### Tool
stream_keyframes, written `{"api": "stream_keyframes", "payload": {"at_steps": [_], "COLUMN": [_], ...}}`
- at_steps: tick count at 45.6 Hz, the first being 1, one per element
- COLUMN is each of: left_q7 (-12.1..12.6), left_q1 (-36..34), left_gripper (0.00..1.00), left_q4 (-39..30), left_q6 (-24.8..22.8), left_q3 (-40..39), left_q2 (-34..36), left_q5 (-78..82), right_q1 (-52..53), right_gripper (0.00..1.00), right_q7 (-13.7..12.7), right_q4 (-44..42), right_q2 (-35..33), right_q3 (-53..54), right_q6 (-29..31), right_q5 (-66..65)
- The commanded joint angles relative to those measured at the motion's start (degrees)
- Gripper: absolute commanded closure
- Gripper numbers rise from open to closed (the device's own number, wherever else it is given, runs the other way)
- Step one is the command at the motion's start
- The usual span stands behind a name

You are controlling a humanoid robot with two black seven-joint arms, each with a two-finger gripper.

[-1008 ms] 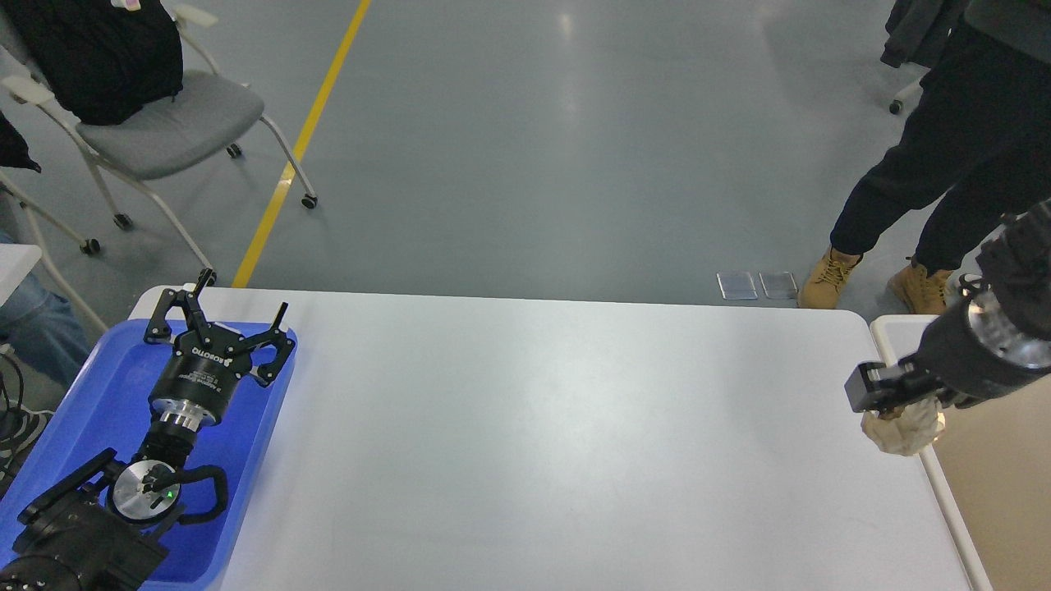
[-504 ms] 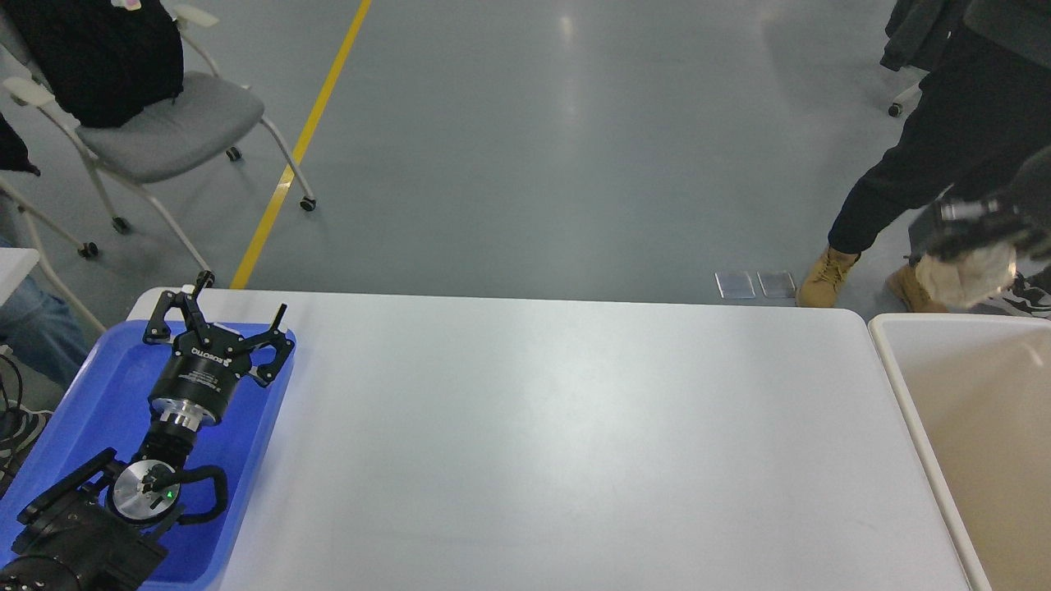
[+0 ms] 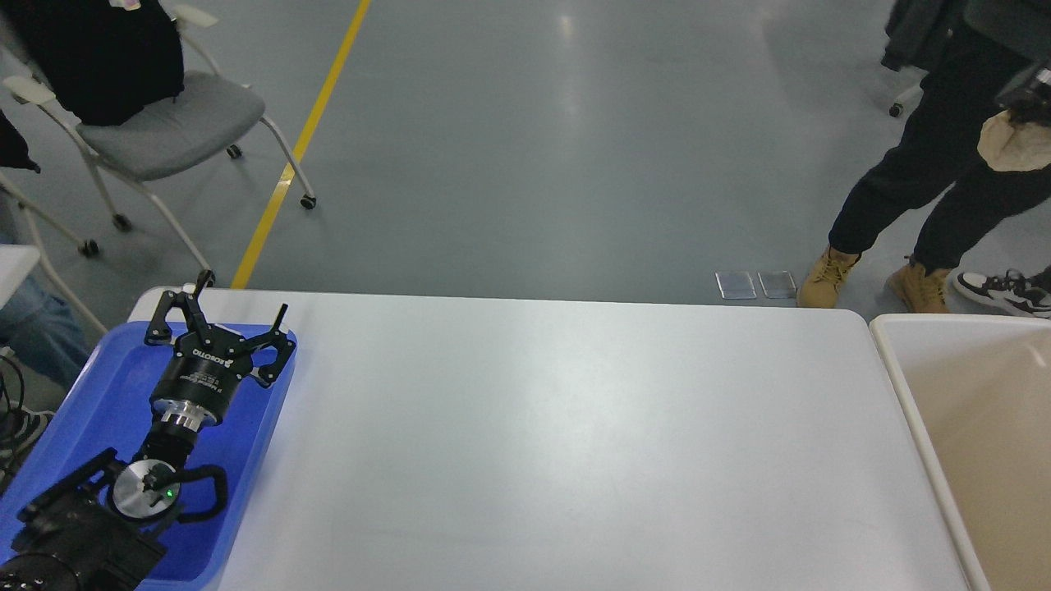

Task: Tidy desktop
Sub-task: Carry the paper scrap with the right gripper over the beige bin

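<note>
While one left claw gapes, one desktop shows.

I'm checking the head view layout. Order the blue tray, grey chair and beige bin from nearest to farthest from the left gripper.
1. Blue tray: directly under the left gripper, at the desktop's left edge.
2. Grey chair: on the floor beyond, upper left.
3. Beige bin: far right, past the desktop.

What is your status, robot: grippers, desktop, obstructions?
Left gripper open over blue tray. Right gripper raised, jaws unclear, crumpled wad held. Desktop bare.
</note>
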Motion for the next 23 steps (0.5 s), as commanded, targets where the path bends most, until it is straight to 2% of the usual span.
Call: {"api": "stream_keyframes", "payload": {"at_steps": [1, 12, 23], "left_q7": [0.02, -0.07, -0.07], "left_q1": [-0.01, -0.09, -0.09], "left_gripper": [0.01, 0.01, 0.01], "left_q4": [-0.02, -0.02, 0.07], "left_q6": [0.08, 0.08, 0.08], "left_q3": [0.03, 0.03, 0.03], "left_q2": [0.00, 0.00, 0.00], "left_q5": [0.00, 0.00, 0.00], "right_q1": [-26.12, -50.30, -59.18], "right_gripper": [1.00, 1.00, 1.00], "right_q7": [-0.23, -0.40, -0.23], "right_q4": [-15.37, -39.90, -45.53], "right_q2": [0.61, 11.94, 18.98], "right_q3": [20.77, 47.06, 56.91], "right_q6": [-12.25, -11.37, -12.17], "right_q5": [12.00, 11.75, 11.48]}}
